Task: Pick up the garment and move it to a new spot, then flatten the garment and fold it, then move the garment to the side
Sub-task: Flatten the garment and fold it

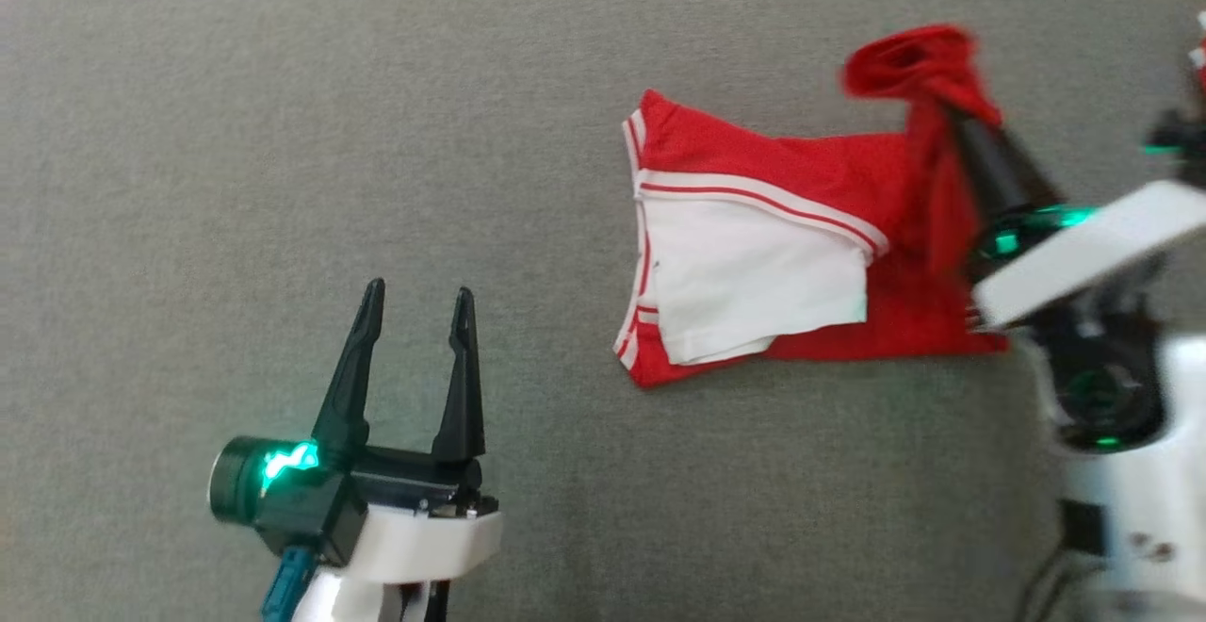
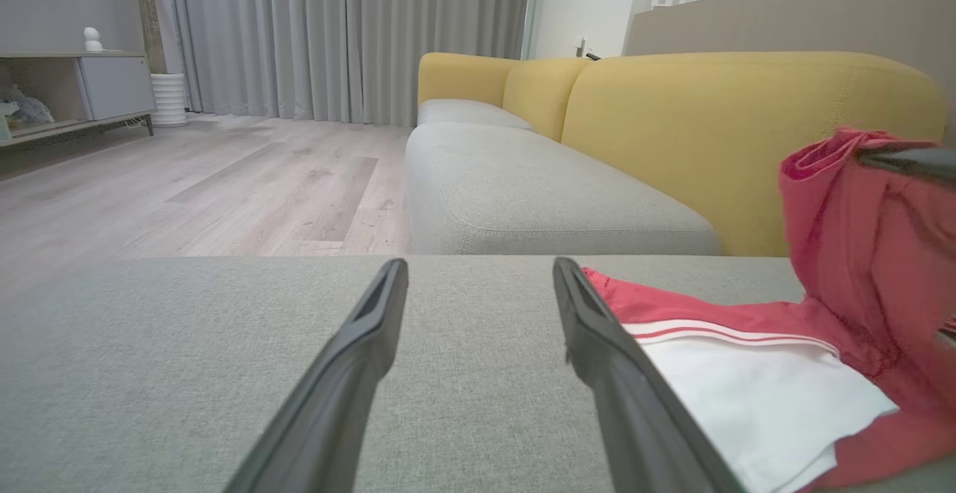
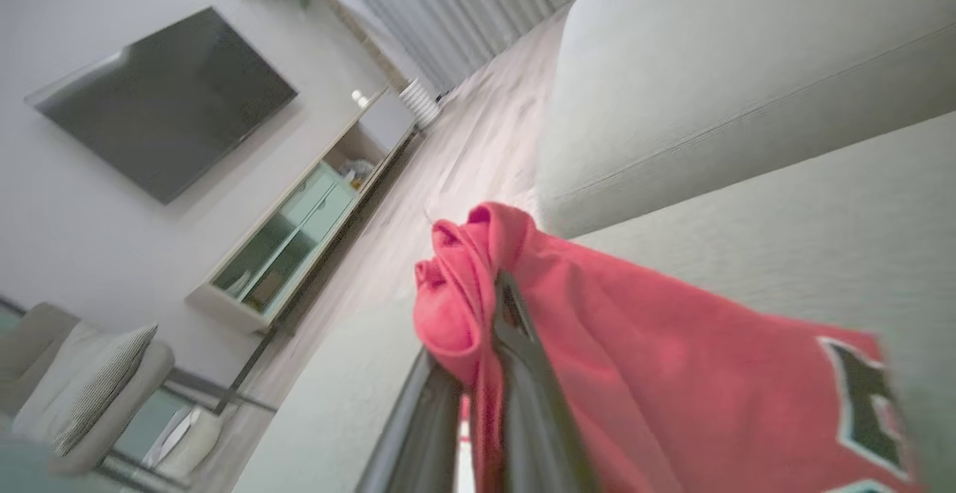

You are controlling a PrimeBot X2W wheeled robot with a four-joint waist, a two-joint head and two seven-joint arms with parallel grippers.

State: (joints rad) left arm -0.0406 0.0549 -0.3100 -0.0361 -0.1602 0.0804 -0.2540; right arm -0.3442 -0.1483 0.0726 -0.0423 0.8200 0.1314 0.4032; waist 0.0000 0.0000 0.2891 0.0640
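The garment (image 1: 754,264) is a red and white sports piece with white stripes, lying partly folded on the grey cushion (image 1: 283,132). My right gripper (image 1: 952,118) is shut on its red right edge and lifts a bunch of cloth off the surface. In the right wrist view the red cloth (image 3: 478,284) is pinched between the gripper's dark fingers (image 3: 523,343). My left gripper (image 1: 419,306) stands open to the left of the garment, apart from it, with nothing between its fingers. In the left wrist view the garment (image 2: 747,373) lies just right of the right finger (image 2: 597,336).
A yellow sofa back (image 2: 747,119) and grey sofa seat (image 2: 523,194) lie beyond the cushion. Wooden floor (image 2: 187,179), a low cabinet (image 3: 299,231) and a wall television (image 3: 164,97) stand further off. Grey cushion surface spreads left of the garment.
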